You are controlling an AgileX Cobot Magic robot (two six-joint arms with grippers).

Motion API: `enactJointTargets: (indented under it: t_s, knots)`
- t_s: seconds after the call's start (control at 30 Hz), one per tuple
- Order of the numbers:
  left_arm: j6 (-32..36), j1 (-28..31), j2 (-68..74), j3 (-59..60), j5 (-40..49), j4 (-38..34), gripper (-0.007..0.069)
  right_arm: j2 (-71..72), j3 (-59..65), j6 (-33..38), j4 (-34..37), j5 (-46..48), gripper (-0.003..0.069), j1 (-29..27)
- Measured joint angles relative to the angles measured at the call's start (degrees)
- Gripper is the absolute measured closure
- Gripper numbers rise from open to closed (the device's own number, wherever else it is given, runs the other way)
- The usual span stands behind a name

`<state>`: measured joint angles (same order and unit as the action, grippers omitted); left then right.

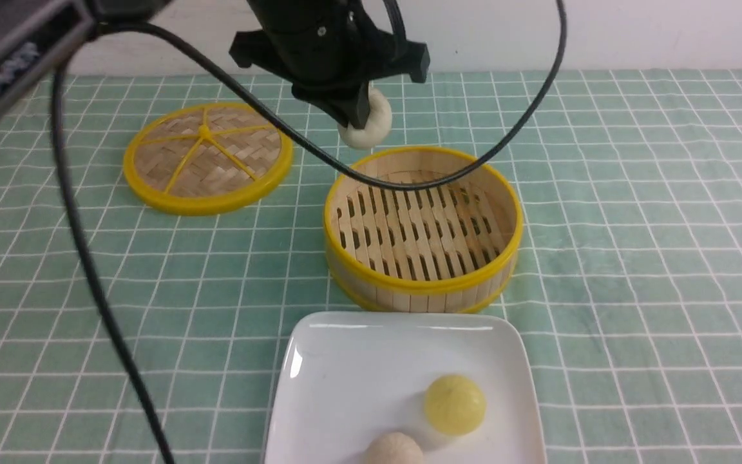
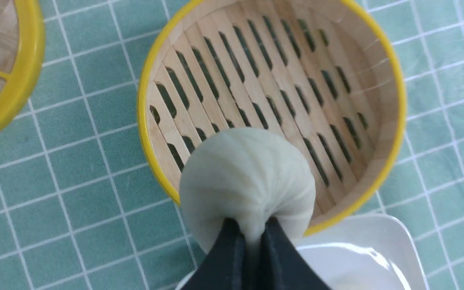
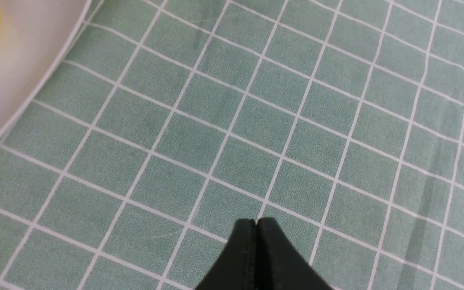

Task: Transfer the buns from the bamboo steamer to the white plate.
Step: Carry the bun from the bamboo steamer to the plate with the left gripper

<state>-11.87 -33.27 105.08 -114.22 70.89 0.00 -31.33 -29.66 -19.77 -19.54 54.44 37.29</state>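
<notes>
My left gripper is shut on a pale cream-white pleated bun, which hangs in the air above the far rim of the bamboo steamer. In the left wrist view the two dark fingertips pinch the bun at its edge, over the steamer, whose slatted floor is bare. The white plate lies in front of the steamer, and a bright yellow bun rests on it. My right gripper is shut on nothing, low over the cloth beside the plate.
A tanner beige bun also sits on the plate at its near edge. The flat woven steamer lid with a yellow rim lies at the back left. A black cable loops across the front view. Green checked cloth covers the table.
</notes>
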Motion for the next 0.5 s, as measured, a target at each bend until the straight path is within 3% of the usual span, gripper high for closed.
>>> enactJointTargets:
  t_s: [0.3, 0.5]
  knots:
    - [-1.87, -8.17, -7.76, 26.91, -0.84, 0.00, 0.0596, 0.00, 0.00, 0.00, -0.27, 0.00, 0.0646, 0.00]
    - [-5.87, -10.89, -4.90, 39.14, -15.95, 0.50, 0.0586, 0.00, 0.00, 0.00, -0.27, 0.00, 0.0646, 0.00]
